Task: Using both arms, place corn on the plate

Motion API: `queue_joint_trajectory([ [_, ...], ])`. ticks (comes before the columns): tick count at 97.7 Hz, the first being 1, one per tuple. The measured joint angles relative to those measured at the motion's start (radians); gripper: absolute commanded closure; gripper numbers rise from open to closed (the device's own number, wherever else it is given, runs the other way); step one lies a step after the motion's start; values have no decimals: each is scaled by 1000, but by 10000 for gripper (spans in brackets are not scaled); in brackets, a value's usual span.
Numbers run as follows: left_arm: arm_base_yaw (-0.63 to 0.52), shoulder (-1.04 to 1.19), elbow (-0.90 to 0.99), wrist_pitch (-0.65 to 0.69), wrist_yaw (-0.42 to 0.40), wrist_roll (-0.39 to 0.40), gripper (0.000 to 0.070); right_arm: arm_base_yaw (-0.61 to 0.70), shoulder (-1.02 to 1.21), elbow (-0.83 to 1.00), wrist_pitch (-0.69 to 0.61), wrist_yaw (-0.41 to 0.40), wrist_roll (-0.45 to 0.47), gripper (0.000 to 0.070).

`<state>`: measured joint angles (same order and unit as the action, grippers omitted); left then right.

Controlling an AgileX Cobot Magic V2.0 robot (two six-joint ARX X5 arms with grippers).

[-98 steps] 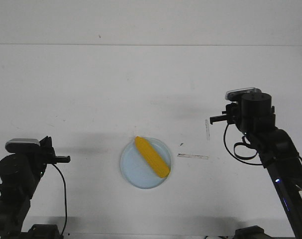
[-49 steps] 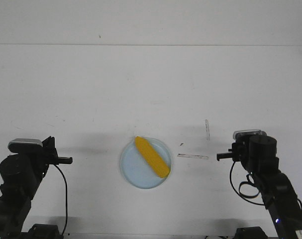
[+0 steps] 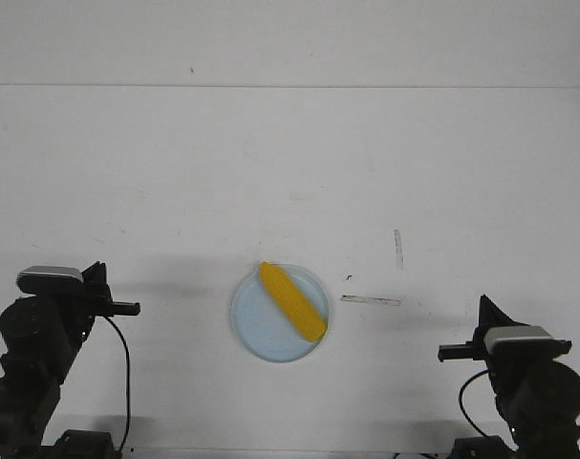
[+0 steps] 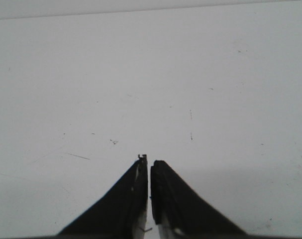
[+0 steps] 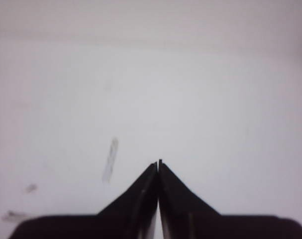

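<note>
The yellow corn (image 3: 292,301) lies slantwise on the pale blue plate (image 3: 256,330) near the table's front middle. My left gripper (image 3: 132,308) is shut and empty, folded back at the front left, well left of the plate; its closed tips show in the left wrist view (image 4: 149,160) over bare table. My right gripper (image 3: 444,353) is shut and empty, low at the front right, right of the plate; its closed tips show in the right wrist view (image 5: 158,162). Neither wrist view shows the corn or the plate.
Two pale tape marks lie on the white table right of the plate, one lengthwise (image 3: 371,300) and one upright (image 3: 398,249); the upright one also shows in the right wrist view (image 5: 110,159). The table's back edge meets a white wall.
My right arm has drawn back and down from beside the tape marks to the front right corner. The left arm, corn and plate have stayed put.
</note>
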<state>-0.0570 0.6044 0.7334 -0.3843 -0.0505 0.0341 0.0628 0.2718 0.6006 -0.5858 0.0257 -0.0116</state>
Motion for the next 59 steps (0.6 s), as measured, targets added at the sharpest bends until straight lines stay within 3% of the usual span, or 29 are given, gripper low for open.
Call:
queue_joint_trajectory([
  [30,-6,-163,0,-43,0,0,700,1,-165,0,48,0,-8,698],
  [37,-9,-252,-2,-69,-1,-4,700,1,-166,0,80,0,-9,698],
  [38,-9,-325,-9,-73,-1,-34,700,1,-166,0,90,0,-10,698],
  [59,-9,-324,-9,-73,-3,-37,700,1,-166,0,90,0,-10,698],
])
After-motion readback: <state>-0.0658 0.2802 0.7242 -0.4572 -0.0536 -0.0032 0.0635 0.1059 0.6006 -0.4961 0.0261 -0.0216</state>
